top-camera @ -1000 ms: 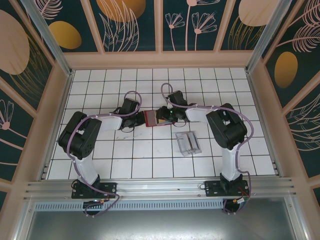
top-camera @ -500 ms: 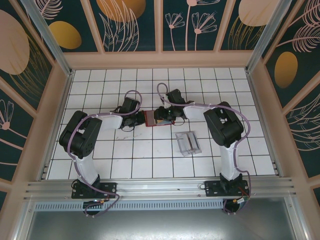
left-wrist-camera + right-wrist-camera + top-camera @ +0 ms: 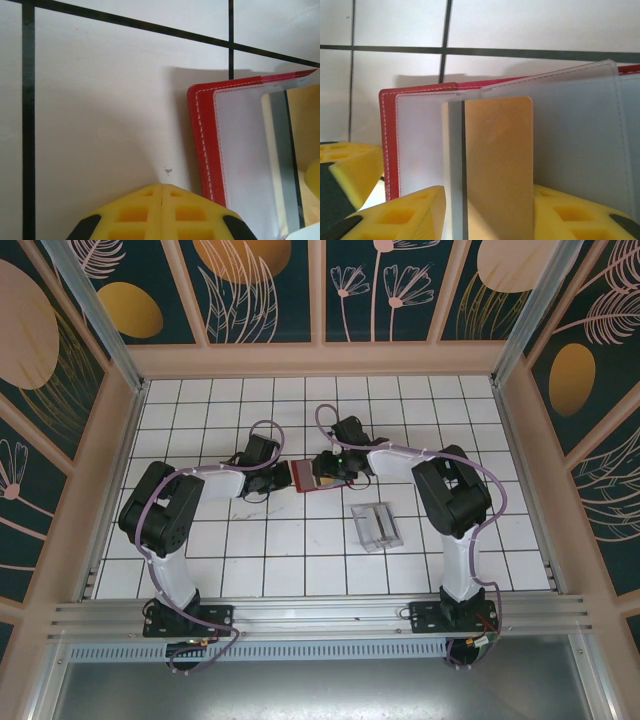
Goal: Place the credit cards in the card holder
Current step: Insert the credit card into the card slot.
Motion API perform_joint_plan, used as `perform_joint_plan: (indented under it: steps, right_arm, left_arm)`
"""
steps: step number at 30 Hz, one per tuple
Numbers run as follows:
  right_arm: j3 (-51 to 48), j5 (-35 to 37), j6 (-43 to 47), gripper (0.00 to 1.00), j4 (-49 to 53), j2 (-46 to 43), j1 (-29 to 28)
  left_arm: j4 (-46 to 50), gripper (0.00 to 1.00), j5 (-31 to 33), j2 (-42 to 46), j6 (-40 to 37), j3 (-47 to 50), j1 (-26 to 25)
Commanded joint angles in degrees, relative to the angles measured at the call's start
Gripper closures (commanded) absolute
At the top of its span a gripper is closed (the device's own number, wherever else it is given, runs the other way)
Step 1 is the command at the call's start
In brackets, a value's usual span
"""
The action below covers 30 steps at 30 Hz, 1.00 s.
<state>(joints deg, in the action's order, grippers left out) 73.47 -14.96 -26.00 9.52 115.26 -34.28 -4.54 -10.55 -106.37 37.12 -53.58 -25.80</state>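
The red card holder (image 3: 299,478) lies open on the tiles between the two grippers, its frosted inner sleeves showing in the right wrist view (image 3: 388,145). A tan credit card (image 3: 497,150) lies flat on those sleeves. My right gripper (image 3: 489,200) straddles it, open: the right finger touches the card's edge and the left finger (image 3: 415,212) stands a little off it. My left gripper (image 3: 162,187) is shut, tips together on the tile at the holder's (image 3: 200,140) red stitched edge. From above, the left gripper (image 3: 280,478) is just left of the holder and the right gripper (image 3: 322,470) over its right part.
A clear acrylic slotted tray (image 3: 375,525) sits on the tiles in front of the right gripper, near the right arm's elbow. Wooden walls (image 3: 120,460) close in the white tiled floor on three sides.
The right gripper's jaws have widened around the card, leaving a gap at the left finger. The left gripper has stayed shut at the holder's edge.
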Motion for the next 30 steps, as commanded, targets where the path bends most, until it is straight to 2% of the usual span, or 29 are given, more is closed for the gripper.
perform_joint_plan:
  steps: [1,9,19,23,30]
  right_arm:
    - [1.5,5.6,0.1,0.54,4.7,-1.5,-0.9]
    - [1.9,9.7,1.4,0.53,5.7,-1.1,-2.8]
    - [2.2,3.2,4.4,0.54,2.9,0.8,-5.0]
    - [1.4,5.9,4.5,0.53,2.4,-0.6,-5.0]
    - [-0.3,12.5,4.2,0.46,3.1,-4.5,-4.1]
  left_arm:
    - [0.5,1.0,0.9,-3.6,-0.2,1.4,0.3]
    - [0.2,1.0,0.0,-3.9,-0.2,1.2,0.3]
    - [-2.9,1.0,-2.5,-4.2,1.2,2.1,0.3]
    - [-2.9,1.0,-2.6,-4.3,1.0,2.3,0.3]
    - [-2.3,1.0,-2.0,-5.0,0.9,2.6,0.4]
